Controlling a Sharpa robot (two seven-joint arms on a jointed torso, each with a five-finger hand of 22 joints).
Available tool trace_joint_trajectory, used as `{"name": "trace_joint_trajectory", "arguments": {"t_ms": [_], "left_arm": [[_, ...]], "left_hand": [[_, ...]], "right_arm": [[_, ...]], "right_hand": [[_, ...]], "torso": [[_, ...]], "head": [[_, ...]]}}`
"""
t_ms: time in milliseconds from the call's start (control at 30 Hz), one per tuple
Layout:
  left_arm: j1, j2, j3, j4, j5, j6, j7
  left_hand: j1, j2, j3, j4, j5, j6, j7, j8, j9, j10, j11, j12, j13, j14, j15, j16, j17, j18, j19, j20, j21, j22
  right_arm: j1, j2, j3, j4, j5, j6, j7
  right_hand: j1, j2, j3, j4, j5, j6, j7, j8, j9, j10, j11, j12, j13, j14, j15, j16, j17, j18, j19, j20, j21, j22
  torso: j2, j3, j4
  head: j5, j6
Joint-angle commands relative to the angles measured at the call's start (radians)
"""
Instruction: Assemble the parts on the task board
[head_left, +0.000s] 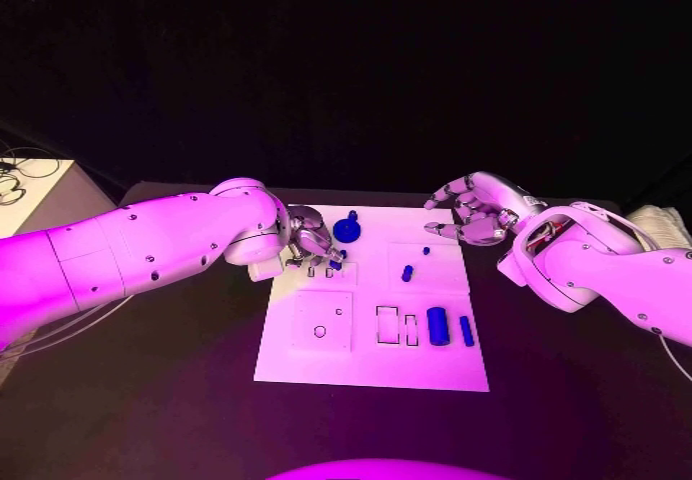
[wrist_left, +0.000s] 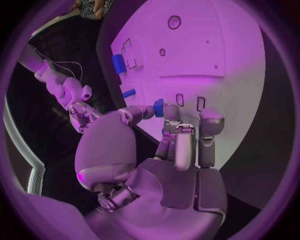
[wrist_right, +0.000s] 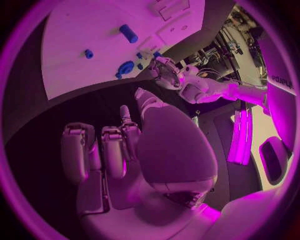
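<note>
Two long blue parts (head_left: 438, 326) nearest; left robot hand (head_left: 309, 243) pinching one small part (wrist_left: 159, 107), right robot hand (head_left: 472, 212) empty, fingers apart.

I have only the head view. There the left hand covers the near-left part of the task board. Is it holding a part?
Observer: Yes. In the left wrist view, the left hand pinches a small blue part between the thumb and a finger.
Operator: Is it seated in a slot?
Observer: It does not look seated. It is just beside two small rectangular slots; I cannot tell if it touches the task board.
Operator: And the right palm?
Observer: In the right wrist view, the right hand holds nothing, its fingers apart, over the black table.
</note>
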Motion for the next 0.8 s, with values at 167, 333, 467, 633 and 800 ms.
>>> {"name": "trace_joint_trajectory", "arguments": {"t_ms": [167, 333, 467, 633, 800], "left_arm": [[0.000, -0.011, -0.005, 0.031, -0.061, -0.065, 0.002], [-0.001, -0.012, -0.013, 0.042, -0.094, -0.089, 0.001], [-0.002, -0.011, -0.020, 0.047, -0.145, -0.109, -0.002], [-0.004, -0.008, -0.029, 0.048, -0.183, -0.120, -0.008], [-0.006, -0.008, -0.037, 0.047, -0.200, -0.122, -0.014]], "left_hand": [[-0.034, -0.001, 0.219, -0.233, 0.035, 0.028, -0.016, 0.015, 0.190, 0.040, -0.012, 0.024, 0.022, 0.079, -0.015, 0.021, 0.190, -0.018, 0.034, -0.009, 0.026, 0.047], [-0.041, -0.001, 0.220, -0.235, 0.042, 0.035, -0.020, 0.018, 0.190, 0.052, -0.015, 0.030, 0.026, 0.085, -0.018, 0.028, 0.205, -0.021, 0.044, -0.012, 0.033, 0.061], [-0.047, 0.000, 0.219, -0.235, 0.043, 0.041, -0.024, 0.020, 0.190, 0.063, -0.019, 0.034, 0.030, 0.089, -0.021, 0.032, 0.215, -0.025, 0.057, -0.015, 0.041, 0.079], [-0.048, 0.001, 0.220, -0.237, 0.045, 0.043, -0.026, 0.022, 0.190, 0.068, -0.021, 0.036, 0.031, 0.089, -0.023, 0.033, 0.216, -0.027, 0.065, -0.017, 0.047, 0.091], [-0.049, 0.001, 0.222, -0.239, 0.049, 0.046, -0.028, 0.023, 0.189, 0.074, -0.023, 0.039, 0.035, 0.090, -0.025, 0.034, 0.219, -0.029, 0.073, -0.019, 0.052, 0.101]], "right_arm": [[-0.001, -0.002, 0.000, -0.003, -0.008, 0.006, -0.001], [-0.002, -0.002, 0.000, -0.003, -0.008, 0.004, 0.000], [-0.002, -0.002, 0.000, -0.003, -0.008, 0.003, 0.000], [-0.003, -0.002, 0.000, -0.002, -0.008, 0.002, 0.000], [-0.003, -0.003, 0.000, -0.002, -0.008, 0.000, 0.001]], "right_hand": [[-0.012, 0.002, 0.005, 0.000, -0.001, 0.001, 0.002, 0.002, -0.001, -0.002, 0.000, 0.001, 0.125, 0.094, 0.005, -0.003, 0.223, 0.012, 0.051, 0.006, -0.003, 0.158], [-0.012, 0.001, 0.005, 0.001, 0.000, 0.001, 0.002, 0.002, -0.001, -0.001, 0.000, 0.001, 0.125, 0.094, 0.005, -0.003, 0.223, 0.011, 0.051, 0.006, -0.002, 0.159], [-0.012, 0.001, 0.005, 0.001, 0.000, 0.001, 0.002, 0.002, -0.001, -0.001, 0.000, 0.001, 0.125, 0.094, 0.005, -0.003, 0.223, 0.011, 0.051, 0.006, -0.002, 0.159], [-0.013, 0.001, 0.006, 0.001, 0.002, 0.001, 0.001, 0.002, -0.002, -0.002, 0.000, 0.000, 0.125, 0.093, 0.005, -0.003, 0.222, 0.012, 0.050, 0.006, -0.003, 0.157], [-0.014, 0.001, 0.007, 0.001, 0.004, 0.001, 0.002, 0.002, -0.002, -0.002, -0.001, 0.000, 0.125, 0.093, 0.005, -0.003, 0.222, 0.012, 0.050, 0.006, -0.003, 0.157]], "torso": [[0.002, -0.0008, -0.0008], [0.002, -0.0013, 0.0001], [0.002, -0.0023, -0.0015], [0.002, -0.0017, -0.0014], [0.002, -0.0014, -0.0011]], "head": [[0.004, -0.008], [0.006, -0.012], [0.006, -0.021], [0.008, -0.024], [0.010, -0.026]]}}
